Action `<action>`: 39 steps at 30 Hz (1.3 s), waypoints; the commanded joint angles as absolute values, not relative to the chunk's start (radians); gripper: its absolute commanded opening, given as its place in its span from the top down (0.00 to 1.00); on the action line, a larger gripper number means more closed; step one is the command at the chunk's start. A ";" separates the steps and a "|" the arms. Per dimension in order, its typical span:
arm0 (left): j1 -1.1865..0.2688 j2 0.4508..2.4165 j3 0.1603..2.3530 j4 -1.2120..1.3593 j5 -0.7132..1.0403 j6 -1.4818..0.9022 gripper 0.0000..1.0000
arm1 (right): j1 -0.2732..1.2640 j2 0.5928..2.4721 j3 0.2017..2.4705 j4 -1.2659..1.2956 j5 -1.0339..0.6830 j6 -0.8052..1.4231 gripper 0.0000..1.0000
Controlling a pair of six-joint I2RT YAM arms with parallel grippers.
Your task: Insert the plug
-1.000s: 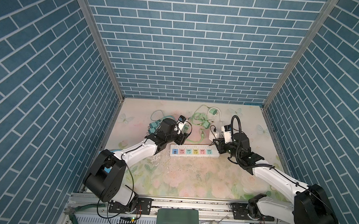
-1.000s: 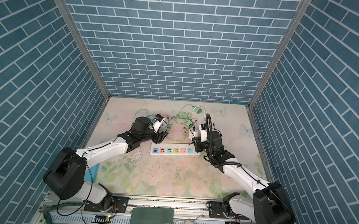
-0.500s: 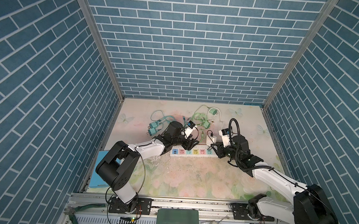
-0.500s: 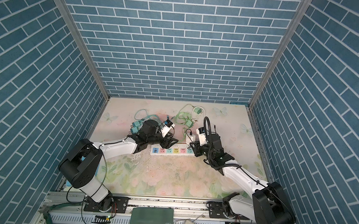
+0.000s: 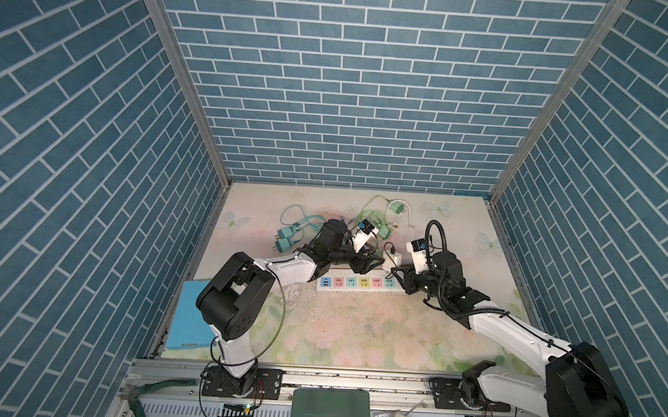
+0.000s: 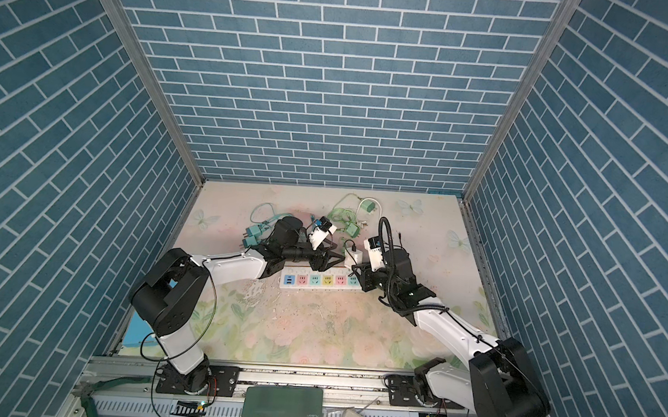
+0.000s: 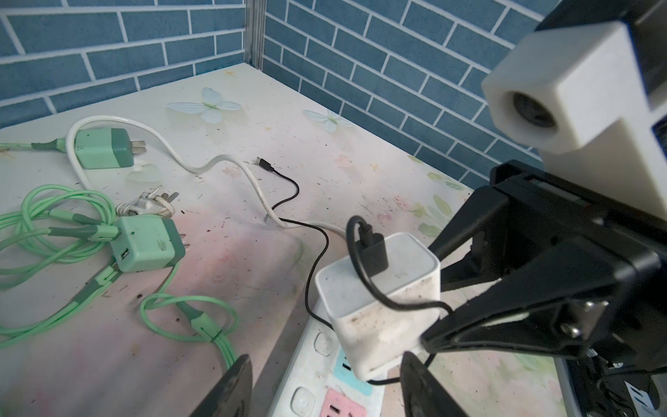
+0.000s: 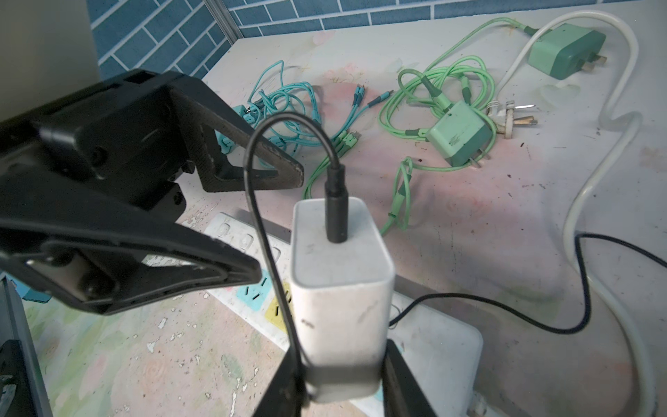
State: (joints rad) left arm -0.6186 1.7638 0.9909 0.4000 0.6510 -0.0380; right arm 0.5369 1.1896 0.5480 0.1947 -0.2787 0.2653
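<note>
The right claw (image 8: 343,379) is clenched on the lower sides of the white charger (image 8: 339,299). It holds the charger roughly upright over the end of the strip (image 5: 353,283) nearest the right arm. The strip lies across the middle of the table (image 5: 356,338), parallel to its front edge. The prongs are hidden, but the charger is still clear above the strip, so they have not entered a socket. The left claw (image 7: 326,384) is released and empty, its jaws spread just beside the charger.

Likely troubles:
- The black cable (image 8: 252,173) loops off the charger's top, runs down its side and looks pinched under one right finger. If it slides beneath the body, the charger would sit on cable rather than seat.
- In the left wrist view the charger leans a little. If it is pushed down tilted, the prongs could jam on the socket face or bend.
- The strip looks unheld, and a skewed push on its end may slide or tip it. The left claw is well above it and does not brace it.
- The two claws are close. Either one moving toward the other could knock the charger out of line.
</note>
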 commanded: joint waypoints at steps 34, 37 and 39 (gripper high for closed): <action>-0.655 1.798 0.972 0.458 0.650 -0.057 0.35 | 0.543 1.088 0.434 0.318 -0.246 0.252 0.83; -0.655 1.808 0.984 0.478 0.680 -0.064 0.35 | 0.543 1.077 0.437 0.315 -0.258 0.250 0.83; -0.655 1.814 0.995 0.485 0.708 -0.068 0.35 | 0.543 1.077 0.439 0.315 -0.264 0.249 0.83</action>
